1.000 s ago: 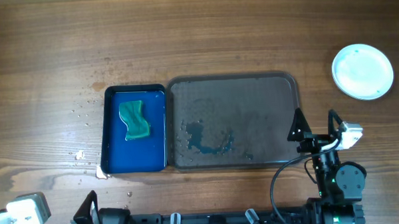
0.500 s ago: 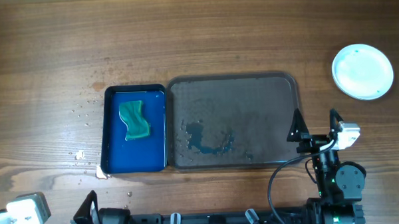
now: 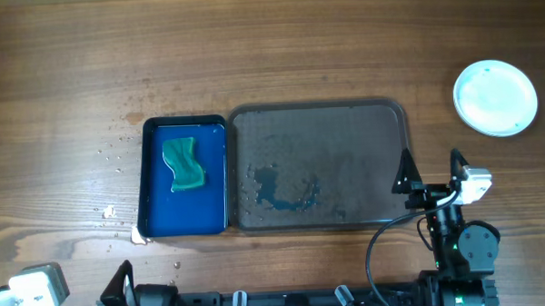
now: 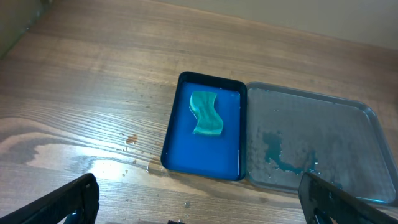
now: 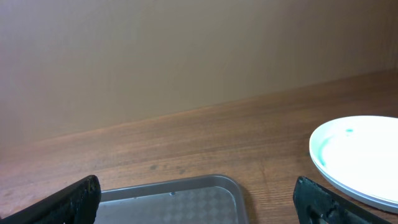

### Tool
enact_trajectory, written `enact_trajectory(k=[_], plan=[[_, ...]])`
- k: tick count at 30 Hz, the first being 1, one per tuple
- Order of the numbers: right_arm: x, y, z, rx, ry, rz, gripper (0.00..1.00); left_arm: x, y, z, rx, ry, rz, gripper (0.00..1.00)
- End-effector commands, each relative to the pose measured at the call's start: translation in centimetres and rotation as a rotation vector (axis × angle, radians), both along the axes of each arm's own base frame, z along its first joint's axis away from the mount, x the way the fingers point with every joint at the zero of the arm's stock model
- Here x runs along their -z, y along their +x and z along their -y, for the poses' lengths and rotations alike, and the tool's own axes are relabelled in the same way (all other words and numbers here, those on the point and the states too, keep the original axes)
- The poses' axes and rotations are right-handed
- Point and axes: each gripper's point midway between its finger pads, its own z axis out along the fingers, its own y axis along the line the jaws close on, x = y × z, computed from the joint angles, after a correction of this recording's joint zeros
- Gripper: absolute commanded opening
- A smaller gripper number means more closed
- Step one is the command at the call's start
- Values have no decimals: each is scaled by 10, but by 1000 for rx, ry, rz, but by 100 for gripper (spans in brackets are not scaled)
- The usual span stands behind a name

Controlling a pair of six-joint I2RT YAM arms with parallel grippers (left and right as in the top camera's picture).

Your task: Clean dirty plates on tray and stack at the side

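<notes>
the plates (image 3: 495, 97) are sitting on the table (image 3: 251, 45) at the far right, well apart from the tray (image 3: 363, 141), which is carrying none. from above they are reading as one round white disc, so i cannot tell how many are lying in the stack. they are looking stiff, glossy and light, and probably slick if damp. i am judging the raised rim to be the only place to take hold, with one finger over the lip and one under it, on the side facing the arm. a faint teal trace is showing near the rim in the right wrist view.

the tray is showing as a dark grey rectangle with rounded corners, a low rim and a finely textured floor. a thin blue puddle (image 3: 278, 191) is pooling in its near left part. right against its left side, a smaller glossy blue tray (image 3: 154, 139) is holding a soft, wavy green sponge (image 3: 184, 163). the table is showing matt wood grain, with droplets (image 3: 113, 154) speckling it beside the blue tray.

the right gripper (image 3: 430, 153) is hanging just off the tray's right edge, jaws spread wide with nothing between them. the left gripper (image 4: 198, 186) is hovering at the near left, jaws likewise wide and gripping nothing.
</notes>
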Motion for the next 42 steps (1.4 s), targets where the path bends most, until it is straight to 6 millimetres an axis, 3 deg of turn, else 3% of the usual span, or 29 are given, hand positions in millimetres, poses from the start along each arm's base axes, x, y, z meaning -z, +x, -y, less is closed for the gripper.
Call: enact_trajectory(k=[1, 24, 27, 33, 37, 42], plan=[[-2, 0, 0, 5, -18, 11, 100, -1, -1, -1, -8, -4, 12, 100], [-2, 0, 0, 5, -18, 10, 100, -7, 2, 1, 2, -14, 38, 100], [-2, 0, 0, 5, -18, 10, 100, -36, 18, 2, -5, -27, 176, 100], [-2, 0, 0, 5, -18, 10, 100, -69, 54, 1, -64, -47, 399, 100], [-2, 0, 0, 5, -18, 10, 100, -57, 91, 17, 18, -85, 565, 100], [-2, 0, 0, 5, -18, 10, 100, -20, 125, 30, 105, -99, 723, 100]])
